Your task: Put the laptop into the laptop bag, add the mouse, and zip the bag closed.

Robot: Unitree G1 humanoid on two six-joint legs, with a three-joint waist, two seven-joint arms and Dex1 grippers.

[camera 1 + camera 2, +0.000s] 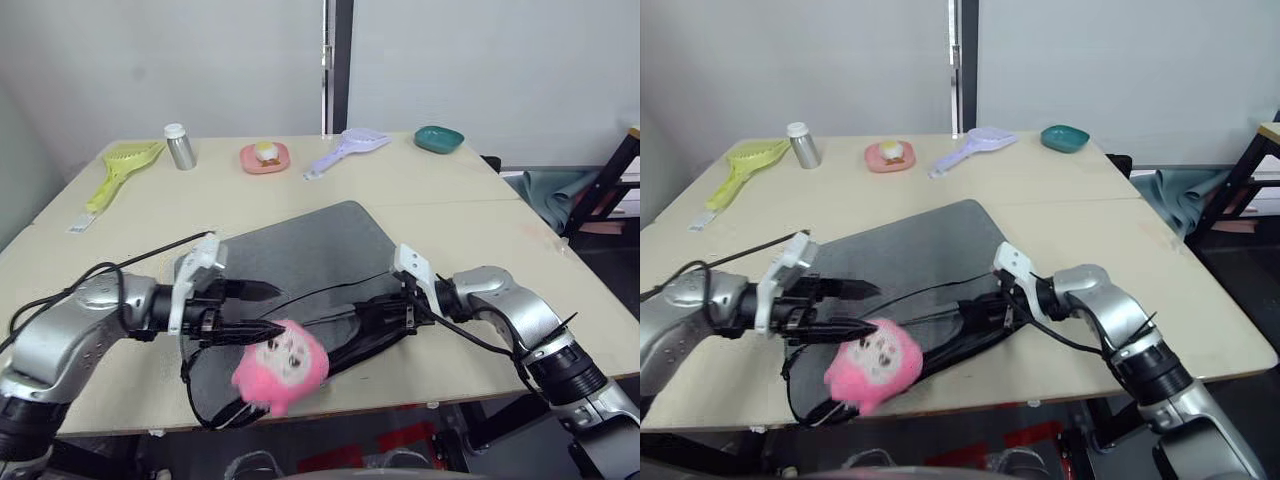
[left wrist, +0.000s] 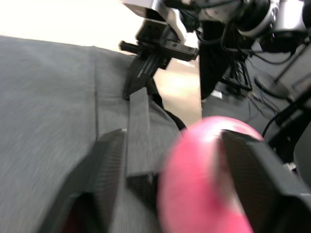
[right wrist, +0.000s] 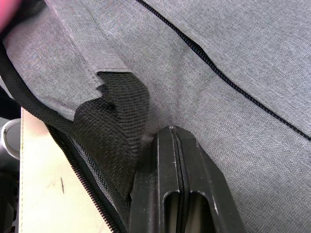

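Note:
The grey laptop bag lies flat at the middle of the table, its near corner hanging over the front edge. A pink plush toy is in the air above that near corner. My left gripper is open just above the bag beside the plush; in the left wrist view the plush and a grey strap lie between its fingers. My right gripper is shut, its tips pressed against the bag's grey fabric near the black straps and zipper. The laptop and the mouse are out of view.
Along the table's back stand a yellow-green scoop, a silver can, a pink plate with food, a lilac scoop and a teal bowl. A dark rack stands off the table's right side.

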